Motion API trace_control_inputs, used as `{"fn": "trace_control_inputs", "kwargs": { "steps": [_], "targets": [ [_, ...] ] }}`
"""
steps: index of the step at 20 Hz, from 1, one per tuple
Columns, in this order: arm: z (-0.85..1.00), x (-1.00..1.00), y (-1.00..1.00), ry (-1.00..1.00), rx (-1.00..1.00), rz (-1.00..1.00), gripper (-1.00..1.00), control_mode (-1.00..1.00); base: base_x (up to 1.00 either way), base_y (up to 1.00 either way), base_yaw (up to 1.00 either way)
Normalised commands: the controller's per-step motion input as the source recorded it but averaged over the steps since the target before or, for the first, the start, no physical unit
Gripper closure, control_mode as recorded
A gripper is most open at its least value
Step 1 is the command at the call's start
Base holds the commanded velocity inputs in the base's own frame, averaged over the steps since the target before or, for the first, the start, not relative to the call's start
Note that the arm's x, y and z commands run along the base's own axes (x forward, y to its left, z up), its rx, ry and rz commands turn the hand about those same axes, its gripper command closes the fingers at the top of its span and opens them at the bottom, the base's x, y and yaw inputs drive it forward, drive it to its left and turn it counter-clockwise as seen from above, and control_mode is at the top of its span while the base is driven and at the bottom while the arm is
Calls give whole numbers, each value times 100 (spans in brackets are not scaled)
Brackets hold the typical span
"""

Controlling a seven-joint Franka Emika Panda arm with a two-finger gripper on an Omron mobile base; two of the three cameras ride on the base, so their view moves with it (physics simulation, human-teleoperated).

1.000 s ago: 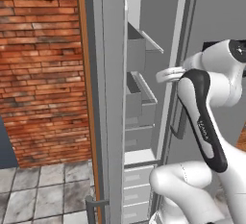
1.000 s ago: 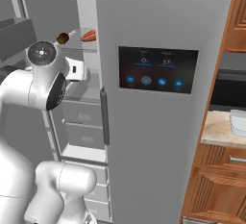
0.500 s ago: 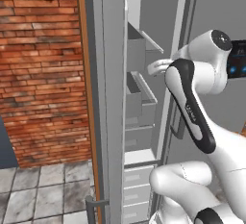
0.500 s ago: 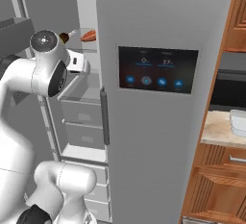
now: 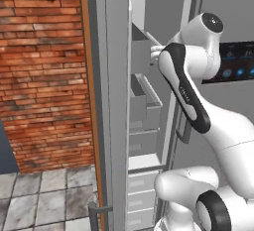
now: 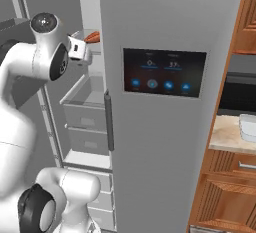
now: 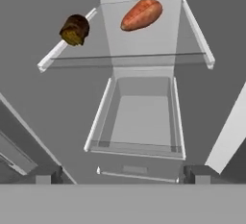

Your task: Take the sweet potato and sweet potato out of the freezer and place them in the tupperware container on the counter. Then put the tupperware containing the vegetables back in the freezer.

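Red brick wall (image 5: 44,71) left of scene, brown wood trim strip (image 5: 89,91) running down its right edge. Grey tiled floor (image 5: 44,200) below wall. Second fridge door with black touch panel (image 6: 164,72), icons lit. Brown wooden cabinets (image 6: 222,192) at right, drawer fronts below, upper cabinet (image 6: 246,17) above.

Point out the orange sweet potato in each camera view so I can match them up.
Left base view: not visible here.
Right base view: orange sweet potato upper left, just right of the white wrist, at the closed door's edge.
Hand view: top centre-right, lying on the glass shelf.
Shared landmark: the open freezer drawer below the shelf.
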Motion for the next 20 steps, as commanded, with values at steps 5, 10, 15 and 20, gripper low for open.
{"fn": "trace_control_inputs", "kwargs": {
  "steps": [5, 10, 15, 20],
  "targets": [
    [6, 44, 19, 0, 6, 0, -100, -100, 0, 0, 0],
    [2, 40, 8, 0, 8, 0, -100, -100, 0, 0, 0],
    [3, 38, 0, 3, 2, -1, -100, -100, 0, 0, 0],
    [0, 23, 3, 1, -2, -7, -100, -100, 0, 0, 0]
  ]
}}
